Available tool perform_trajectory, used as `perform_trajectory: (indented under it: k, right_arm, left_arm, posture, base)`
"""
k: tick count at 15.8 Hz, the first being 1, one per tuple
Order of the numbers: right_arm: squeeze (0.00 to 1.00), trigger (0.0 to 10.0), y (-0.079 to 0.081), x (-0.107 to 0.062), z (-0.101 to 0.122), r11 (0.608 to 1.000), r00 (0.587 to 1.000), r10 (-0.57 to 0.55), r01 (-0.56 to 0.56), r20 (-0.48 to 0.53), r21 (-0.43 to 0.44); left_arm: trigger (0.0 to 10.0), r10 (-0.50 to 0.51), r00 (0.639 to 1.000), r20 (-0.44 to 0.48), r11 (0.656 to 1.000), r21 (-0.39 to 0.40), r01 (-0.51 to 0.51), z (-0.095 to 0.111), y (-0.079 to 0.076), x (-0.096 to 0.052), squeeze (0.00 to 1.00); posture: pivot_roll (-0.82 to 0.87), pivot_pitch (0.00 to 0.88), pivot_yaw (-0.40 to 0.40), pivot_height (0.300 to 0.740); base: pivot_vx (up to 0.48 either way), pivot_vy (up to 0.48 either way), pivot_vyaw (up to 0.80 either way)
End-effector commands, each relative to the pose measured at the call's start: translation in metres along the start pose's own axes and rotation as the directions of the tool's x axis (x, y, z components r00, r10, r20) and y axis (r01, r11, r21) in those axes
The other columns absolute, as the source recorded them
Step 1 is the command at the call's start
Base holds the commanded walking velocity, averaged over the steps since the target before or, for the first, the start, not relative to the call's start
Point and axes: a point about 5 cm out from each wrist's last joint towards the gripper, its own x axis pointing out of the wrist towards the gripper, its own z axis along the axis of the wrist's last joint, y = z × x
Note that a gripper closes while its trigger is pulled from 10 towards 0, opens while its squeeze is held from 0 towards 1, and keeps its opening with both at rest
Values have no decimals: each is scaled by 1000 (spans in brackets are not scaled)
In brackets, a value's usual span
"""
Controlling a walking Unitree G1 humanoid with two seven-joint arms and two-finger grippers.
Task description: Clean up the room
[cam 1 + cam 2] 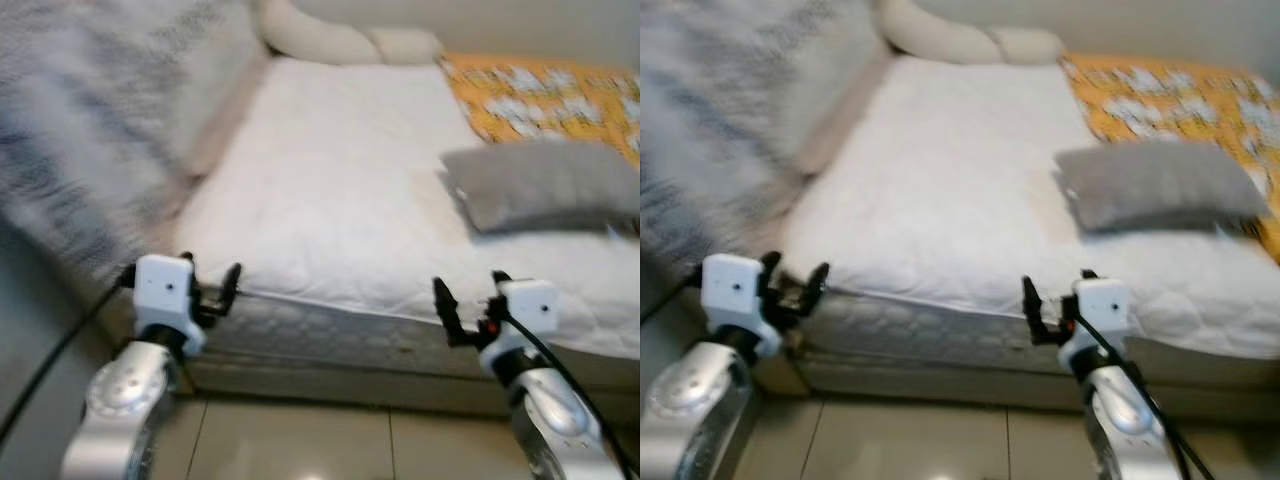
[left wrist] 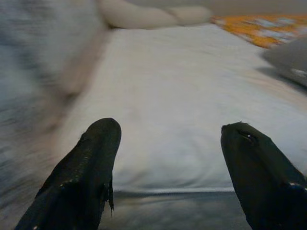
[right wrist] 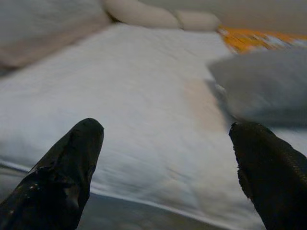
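Here, left pincer [image 1: 212,290] and right pincer [image 1: 462,312] hover at the bed [image 1: 330,180] edge, fingers apart, empty. Grey pillow [image 1: 540,185] at 2 o'clock.

A bed [image 1: 330,190] with a white quilted cover stood on a tiled floor [image 1: 300,440]. At the bed's far end lay a cream bolster [image 1: 315,38]; a grey patterned fabric backrest ran along its left side.

White mattress [image 1: 330,180] with a grey pillow [image 1: 540,185] lying on it, orange patterned blanket [image 1: 545,95] just beyond the pillow.
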Motion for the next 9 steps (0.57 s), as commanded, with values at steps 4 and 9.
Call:
perform_trajectory:
  k: [4, 9]
  right_arm:
    - [0, 10000, -1, 2, 2, 999, 999, -18, 18, 26, 28]
    - [0, 10000, 2, 6, 2, 1000, 999, -4, 3, 42, 20]
  left_arm:
    - [10000, -7, 1000, 9, 1000, 30, 7, 3, 5, -1, 0]
    - [10000, 7, 1000, 15, 1000, 23, -8, 5, 7, 2, 0]
  posture:
    - [46, 0, -21, 740]
    - [59, 0, -19, 740]
  base:
    - [321, 0, -800]
    - [319, 0, -320]
